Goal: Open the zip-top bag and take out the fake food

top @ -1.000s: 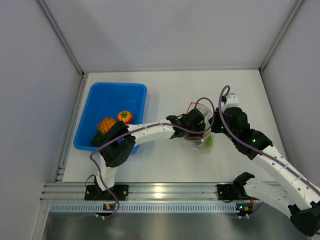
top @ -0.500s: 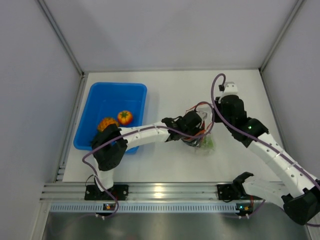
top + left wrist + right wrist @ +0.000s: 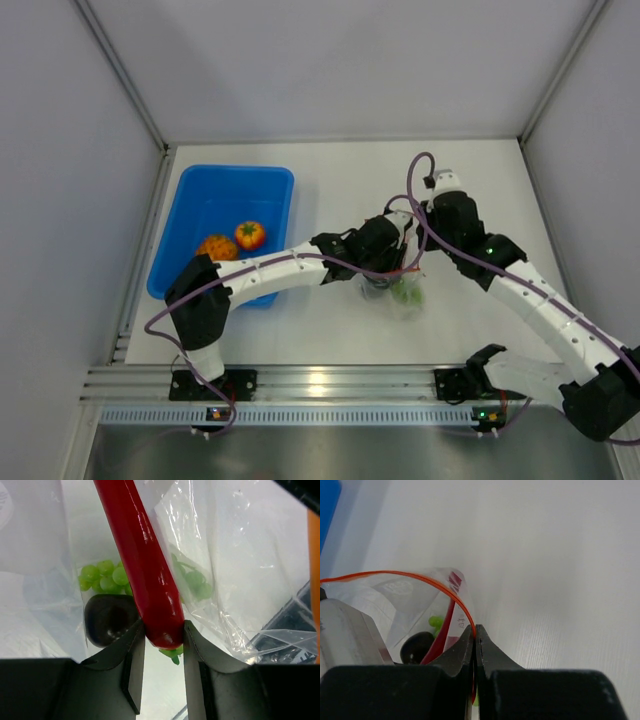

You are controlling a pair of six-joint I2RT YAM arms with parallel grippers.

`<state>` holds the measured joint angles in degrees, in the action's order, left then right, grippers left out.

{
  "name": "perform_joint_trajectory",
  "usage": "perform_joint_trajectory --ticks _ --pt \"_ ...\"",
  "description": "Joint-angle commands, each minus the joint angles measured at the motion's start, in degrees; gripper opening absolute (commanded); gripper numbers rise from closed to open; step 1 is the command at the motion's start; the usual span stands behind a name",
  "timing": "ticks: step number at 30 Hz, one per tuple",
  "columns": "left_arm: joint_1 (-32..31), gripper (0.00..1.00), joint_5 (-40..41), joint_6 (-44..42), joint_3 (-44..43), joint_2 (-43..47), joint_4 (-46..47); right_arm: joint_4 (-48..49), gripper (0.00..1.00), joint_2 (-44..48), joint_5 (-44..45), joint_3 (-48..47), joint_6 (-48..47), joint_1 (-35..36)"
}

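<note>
**Both pincers busy at one bag**

My left pincer (image 3: 164, 630) is clamped on the blunt end of one red pepper (image 3: 145, 565). The pepper's other end is cut off by the edge of the left wrist view. My right pincer (image 3: 475, 630) is pinched together on the bag's orange-red zip strip (image 3: 420, 577).

The one clear bag (image 3: 240, 555) sits near the middle of the desk (image 3: 340, 180), mostly hidden under my two wrists in the top view. Inside it, besides the pepper, are one dark piece (image 3: 107, 622) and a bunch of small green pieces (image 3: 102, 575), too blurred by the plastic to count.

Toward the desk's left edge stands one blue tray (image 3: 235, 172) holding two things: a bumpy orange piece (image 3: 215, 246) and a tomato (image 3: 250, 234).
</note>
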<state>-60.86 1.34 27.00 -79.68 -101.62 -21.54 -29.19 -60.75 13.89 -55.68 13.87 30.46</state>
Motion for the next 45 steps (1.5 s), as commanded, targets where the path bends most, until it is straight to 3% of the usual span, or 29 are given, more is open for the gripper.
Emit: perform_joint_trajectory --ticks 1,8,15,18,29,38,45 --pt "-0.14 0.0 3.13 0.06 -1.27 2.31 0.45 -0.61 0.0 1.69 -0.09 1.54 -0.95 -1.01" --pt "-0.14 0.0 2.09 0.86 -2.41 2.57 0.45 -0.17 0.0 1.96 0.26 3.3 -0.25 -0.84" --pt "-0.22 0.0 0.68 1.12 0.05 5.73 0.45 -1.39 0.0 -0.07 7.81 1.54 1.16 -0.84" --pt "-0.22 0.0 -3.43 0.42 1.45 6.35 0.53 -0.87 0.0 -0.6 9.22 0.31 1.07 -0.93" --pt "-0.66 0.0 -6.61 -0.81 5.59 10.39 0.53 -0.87 0.0 -6.12 8.88 -5.4 -0.16 -0.93" --pt "-0.93 0.0 -5.39 -1.6 6.9 12.85 2.2 -0.34 0.0 -7.45 6.24 -4.62 -0.07 -1.01" --pt "-1.28 0.0 -8.99 -3.19 9.44 13.99 6.24 -0.25 0.0 -7.8 3.78 -4.96 -0.25 -1.54"
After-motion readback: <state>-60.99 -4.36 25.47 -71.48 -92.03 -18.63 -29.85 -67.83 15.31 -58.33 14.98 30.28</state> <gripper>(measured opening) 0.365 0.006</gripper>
